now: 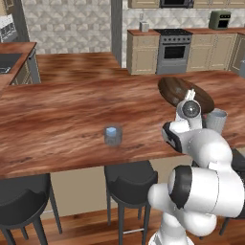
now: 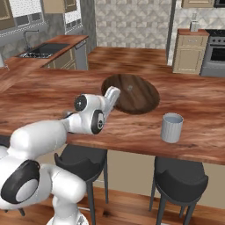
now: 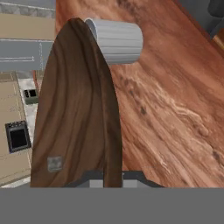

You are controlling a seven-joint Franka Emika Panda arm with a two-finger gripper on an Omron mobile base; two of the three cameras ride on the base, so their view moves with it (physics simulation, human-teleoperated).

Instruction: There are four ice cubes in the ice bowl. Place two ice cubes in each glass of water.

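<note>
The gripper (image 3: 111,183) is closed at the near rim of the dark wooden ice bowl (image 3: 78,113), the rim pinched between its tips. One pale ice cube (image 3: 54,163) lies inside the bowl. Just to the right of the bowl stands the paler blue-grey tumbler (image 2: 171,127) on the wooden counter (image 2: 193,94). Well apart, the dark grey tumbler (image 1: 113,136) holds a light-blue cube (image 1: 111,131).

hidden: hand (image 3: 113,183) tips behind ice bowl (image 3: 78,113) rim | pale tumbler (image 1: 216,120) (partly behind arm)
</note>
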